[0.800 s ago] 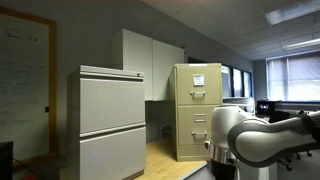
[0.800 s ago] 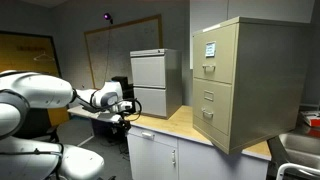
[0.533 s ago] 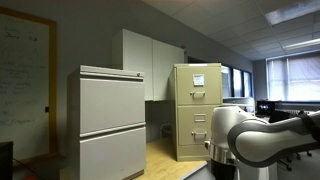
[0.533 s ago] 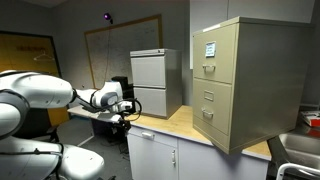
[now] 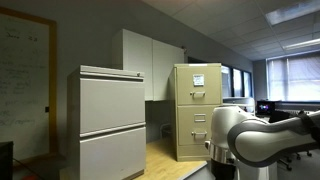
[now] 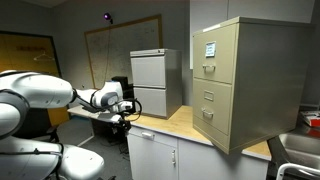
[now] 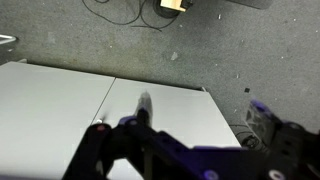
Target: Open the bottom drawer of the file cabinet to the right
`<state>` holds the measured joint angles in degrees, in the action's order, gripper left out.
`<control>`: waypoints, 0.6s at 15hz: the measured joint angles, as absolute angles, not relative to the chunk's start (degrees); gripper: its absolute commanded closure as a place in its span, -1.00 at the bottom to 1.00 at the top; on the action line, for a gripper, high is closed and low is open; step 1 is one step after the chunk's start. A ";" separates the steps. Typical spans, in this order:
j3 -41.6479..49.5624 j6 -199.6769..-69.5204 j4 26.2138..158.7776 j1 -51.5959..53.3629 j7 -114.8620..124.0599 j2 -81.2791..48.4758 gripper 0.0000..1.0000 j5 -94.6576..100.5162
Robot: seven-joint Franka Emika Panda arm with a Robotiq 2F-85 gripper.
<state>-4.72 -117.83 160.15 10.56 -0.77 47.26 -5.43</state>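
1. Nothing is changing: over the last second the arm, the tool (image 6: pixel 123 113) and both cabinets are sitting in the same places in both exterior views, so no approach is under way yet.
2. The tool is hanging off the edge of the bench (image 6: pixel 172 123), well apart from the file cabinet (image 6: pixel 245 85). The wrist view is looking down at white panels and a speckled floor, not at any drawer.
3. The tool is showing only as a dark, blurred shape in the wrist view and a small dark lump in an exterior view, but I can tell that it is released, not clenched. It does not appear to be holding anything.
4. The file cabinet is standing on the bench past the wider grey cabinet (image 6: pixel 155 80). Its bottom drawer (image 6: pixel 212 126) is lying flush and shut, as is the drawer above it.
5. For the task, I am judging that everything is still ahead: reaching across to the lowest handle, hooking it and pulling outward.
6. Writing: a white sheet is sticking to the top drawer front, but its print is too small to read. A whiteboard (image 5: pixel 25 60) is carrying faint handwriting, also illegible. No brand name is showing.
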 measured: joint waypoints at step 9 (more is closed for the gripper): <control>1.52 -128.89 159.91 1.37 -1.65 45.64 -1.00 -4.60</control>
